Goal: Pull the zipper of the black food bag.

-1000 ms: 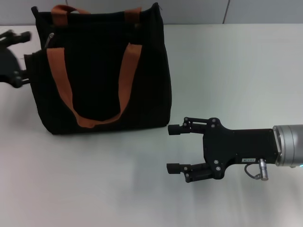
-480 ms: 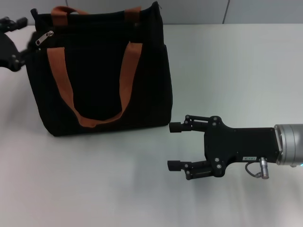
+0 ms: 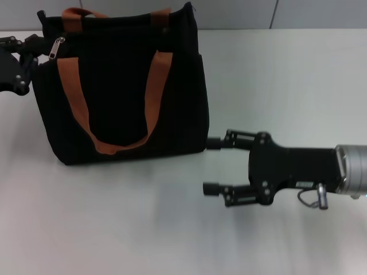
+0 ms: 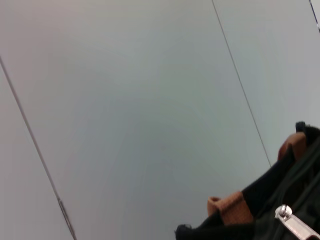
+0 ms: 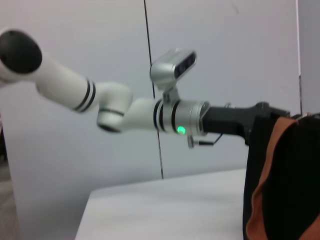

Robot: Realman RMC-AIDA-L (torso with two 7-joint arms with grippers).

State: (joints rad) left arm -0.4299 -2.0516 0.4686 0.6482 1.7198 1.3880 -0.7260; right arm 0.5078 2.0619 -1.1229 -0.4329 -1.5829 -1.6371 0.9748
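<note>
One black food bag (image 3: 120, 86) stands upright on the tabletop (image 3: 287, 74), toward the robot's left and far side. Two orange-brown handles are in play: one (image 3: 114, 103) hangs in a long loop down the near face, the other (image 3: 77, 14) peeks over the top rim behind. One zipper (image 3: 56, 47), a small silver pull tab, sits at the bag's upper left corner on the zip line, angled slightly; in the left wrist view it shows (image 4: 295, 225) as a bright metal piece against the black fabric, next to a strap end.

Two end effectors in shot. The left end effector (image 3: 26, 48) is right up at the bag's top left corner, just beside the pull tab; whether its fingers are clenched or released, I cannot tell from here. The right end effector (image 3: 211, 166) lies low over the tabletop near the bag's lower right corner, fingers spread apart and released, gripping nothing, the upper fingertip just beside the bag's bottom edge.

From the right wrist view, the left arm (image 5: 125, 112) stretches in white segments with one green light lit, reaching to the bag's side.

The tabletop is plain, pale and matte. Behind it runs a light grey panelled wall (image 4: 150, 100) with thin dark seams.
</note>
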